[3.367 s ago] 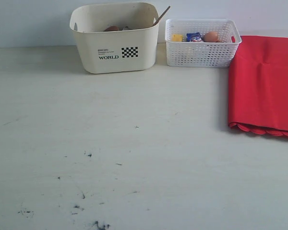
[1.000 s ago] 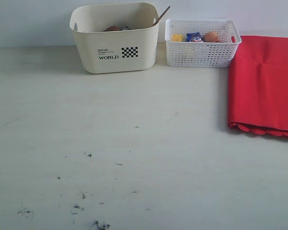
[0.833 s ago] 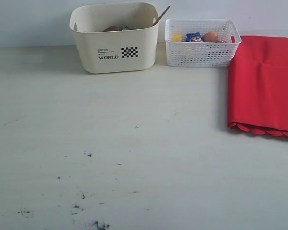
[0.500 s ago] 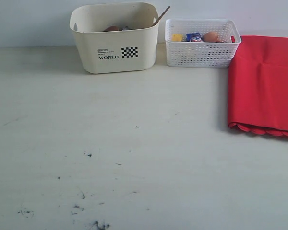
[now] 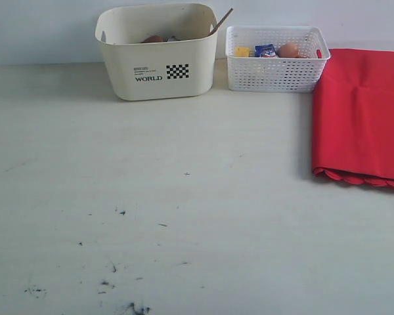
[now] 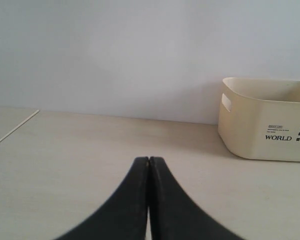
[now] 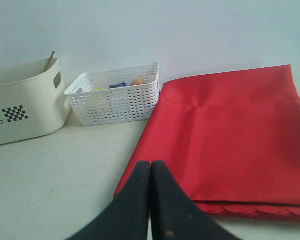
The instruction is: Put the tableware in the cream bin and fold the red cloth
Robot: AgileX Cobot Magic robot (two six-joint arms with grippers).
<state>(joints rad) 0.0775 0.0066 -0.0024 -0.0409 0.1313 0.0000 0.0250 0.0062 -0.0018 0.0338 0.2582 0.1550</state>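
The bench was a pale, off-white surface, flecked with dark scuff marks toward its near side, and it ran back to a plain, pale wall. At the back stood the cream bin, its "WORLD" lettering and checkered mark facing forward. A thin brown handle leaned out over its right rim, and something reddish-brown just showed above the front wall; what else lay inside could not be told. Just beside it on the right sat the white lattice basket, holding a yellow block, a blue carton and a brown egg. The red cloth lay flat and folded on the right of the bench, scalloped edge toward the near side, its far corner close against the basket. Only the exterior view took in the scuffed foreground, while the pincers showed in the wrist views alone. The left pincer was closed, black fingers pressed together on nothing, well above bare bench, and its view also caught the bin's handle cut-out. The right pincer was likewise closed and empty, hanging by the cloth's near corner, where faint creases in the fabric showed.
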